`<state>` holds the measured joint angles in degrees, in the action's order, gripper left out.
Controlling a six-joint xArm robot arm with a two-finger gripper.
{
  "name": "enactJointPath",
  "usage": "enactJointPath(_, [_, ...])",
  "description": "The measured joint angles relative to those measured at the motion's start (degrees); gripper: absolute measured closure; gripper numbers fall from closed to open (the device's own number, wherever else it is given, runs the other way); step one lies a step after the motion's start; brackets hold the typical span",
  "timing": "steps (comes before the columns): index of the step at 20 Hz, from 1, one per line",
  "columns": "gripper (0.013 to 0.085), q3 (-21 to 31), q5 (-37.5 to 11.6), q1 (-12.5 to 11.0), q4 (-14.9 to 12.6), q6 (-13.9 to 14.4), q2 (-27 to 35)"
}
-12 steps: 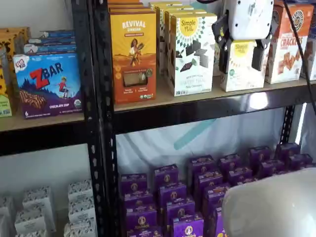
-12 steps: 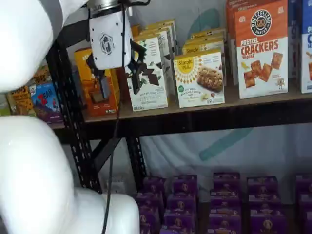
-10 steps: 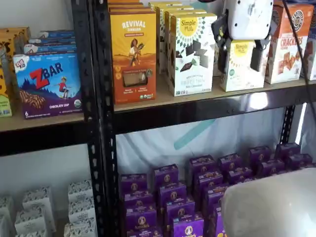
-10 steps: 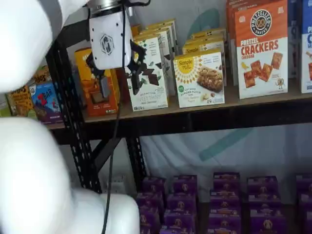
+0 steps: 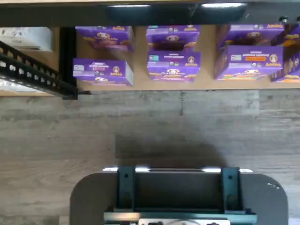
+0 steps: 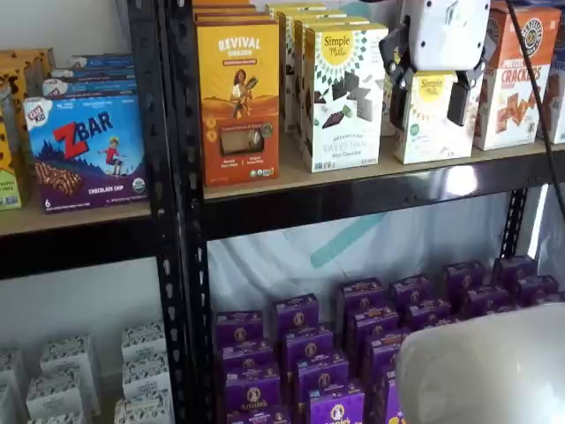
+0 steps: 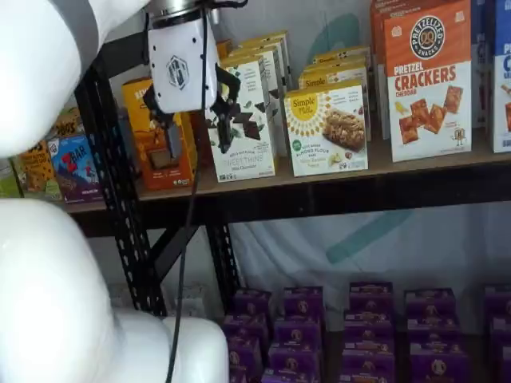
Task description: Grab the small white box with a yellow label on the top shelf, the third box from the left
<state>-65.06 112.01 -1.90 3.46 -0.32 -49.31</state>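
A: Where's the target sitting?

B: The small white box [image 7: 326, 128] is standing upright at the front edge of the top shelf [image 7: 335, 191], between the taller chocolate-square box [image 7: 241, 120] and the pretzel crackers box [image 7: 429, 80]. More cartons are lining up behind it, so I'm judging the front face as the only way in.

A: And your jaws?

B: My gripper [image 6: 433, 93] is hanging in front of that box, fingers spread wide with a plain gap, pinching nothing. I'm holding them apart, I think, so they can straddle the carton's sides.

A: Surface, room?

B: Pale tan board on a glossy black beam, black perforated uprights [image 6: 172, 221]. Purple boxes [image 6: 305, 353] are filling the lower level; grey wood-look floor [image 5: 150, 126] is showing in the wrist view.
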Motion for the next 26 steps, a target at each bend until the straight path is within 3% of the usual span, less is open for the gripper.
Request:
enactJointPath(4, [0.013,1.25,-3.27,-0.57,-2.33,-1.41,0.39])
enactJointPath(12, [0.013,3.05,-13.34,-7.16,-4.51,-8.23,5.32])
enactJointPath(18, [0.013,0.55,-18.66,-13.14,-3.49,-13.84,10.43])
enactJointPath(26, [0.013,-3.3,-21.66,-18.66,-2.63,-19.17,15.49])
